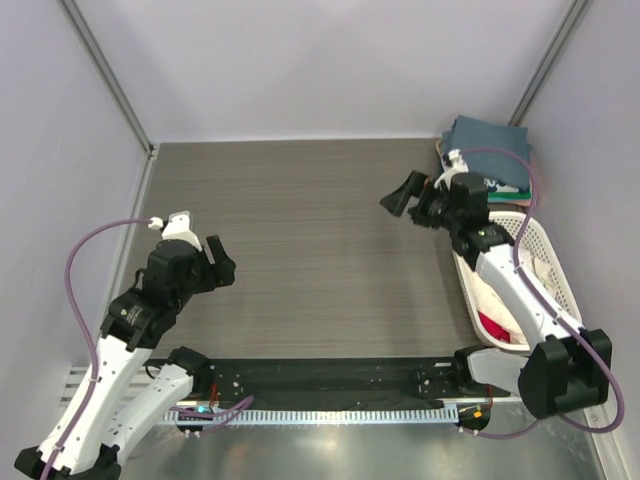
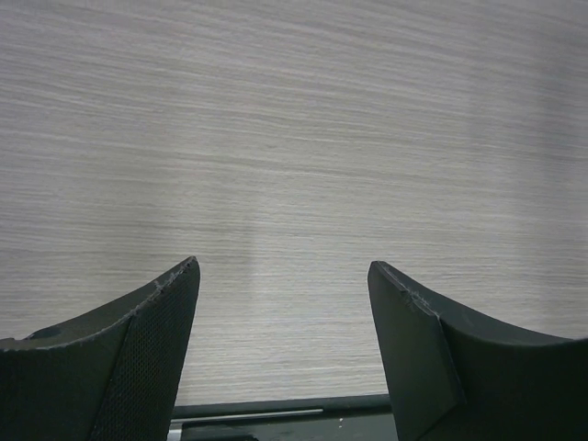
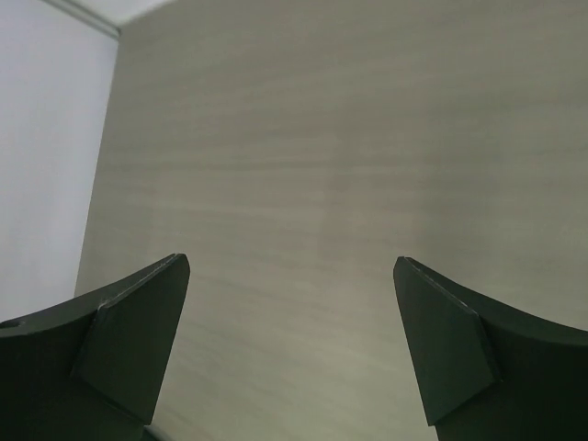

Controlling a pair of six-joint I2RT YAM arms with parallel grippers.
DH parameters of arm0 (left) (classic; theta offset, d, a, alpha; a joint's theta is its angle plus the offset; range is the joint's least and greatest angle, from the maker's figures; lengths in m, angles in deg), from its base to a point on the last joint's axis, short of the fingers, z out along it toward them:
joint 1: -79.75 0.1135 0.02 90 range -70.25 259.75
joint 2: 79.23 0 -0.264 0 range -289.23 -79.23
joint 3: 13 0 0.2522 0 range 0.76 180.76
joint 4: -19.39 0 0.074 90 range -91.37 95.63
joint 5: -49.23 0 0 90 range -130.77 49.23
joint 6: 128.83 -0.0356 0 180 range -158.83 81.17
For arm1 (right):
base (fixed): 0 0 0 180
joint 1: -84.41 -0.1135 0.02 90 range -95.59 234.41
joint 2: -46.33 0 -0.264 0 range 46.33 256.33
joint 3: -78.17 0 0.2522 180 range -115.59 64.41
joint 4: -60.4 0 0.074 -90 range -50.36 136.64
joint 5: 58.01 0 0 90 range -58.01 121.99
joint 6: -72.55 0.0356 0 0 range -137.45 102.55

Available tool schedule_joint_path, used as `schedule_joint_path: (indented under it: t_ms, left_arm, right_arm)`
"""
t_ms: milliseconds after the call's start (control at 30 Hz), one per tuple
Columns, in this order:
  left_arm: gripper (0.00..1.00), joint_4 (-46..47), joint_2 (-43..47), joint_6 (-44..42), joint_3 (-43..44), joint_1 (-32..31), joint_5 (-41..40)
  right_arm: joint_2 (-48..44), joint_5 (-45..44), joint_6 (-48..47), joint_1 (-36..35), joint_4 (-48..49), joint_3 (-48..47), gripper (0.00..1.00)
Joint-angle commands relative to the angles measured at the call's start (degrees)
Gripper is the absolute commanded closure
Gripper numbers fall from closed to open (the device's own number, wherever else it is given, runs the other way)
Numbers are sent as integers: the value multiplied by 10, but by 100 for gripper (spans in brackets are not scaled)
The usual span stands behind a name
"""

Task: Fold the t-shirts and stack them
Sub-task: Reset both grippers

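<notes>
A folded slate-blue t-shirt (image 1: 488,138) tops a small stack in the back right corner. The edges of other folded shirts (image 1: 505,187) show under it. Cream cloth (image 1: 490,290) and red cloth (image 1: 493,326) lie in the white lattice basket (image 1: 545,262). My right gripper (image 1: 402,195) is open and empty, hovering over bare table left of the stack; its wrist view (image 3: 291,262) shows only table between the fingers. My left gripper (image 1: 221,265) is open and empty over the table's left side; its wrist view (image 2: 283,266) shows wood grain and, at the bottom, the table's edge with the black rail.
The basket stands along the right wall, in front of the stack. Grey walls close in the table on the left, back and right. A black rail (image 1: 330,375) carrying the arm bases runs along the near edge.
</notes>
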Motion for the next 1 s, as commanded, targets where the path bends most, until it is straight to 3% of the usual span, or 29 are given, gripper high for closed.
schedule_joint_path:
  t_ms: [0,233,500,700,967]
  left_arm:
    - [25,34,13,-10,-2,2,14]
    - [24,32,19,-13,-3,2,-1]
    - [24,29,36,-8,-1,3,-14]
    - [23,36,50,-8,-5,2,-13]
    - [25,34,36,-12,-2,3,-11]
  right_arm:
    - [-67,43,39,-27,-9,61,0]
    - [-140,15,60,-89,-48,175,0]
    - [-275,-39,26,-94,-118,192,0]
    - [-296,-41,42,-94,-117,218,0]
    - [-252,-60,32,-94,-105,217,0]
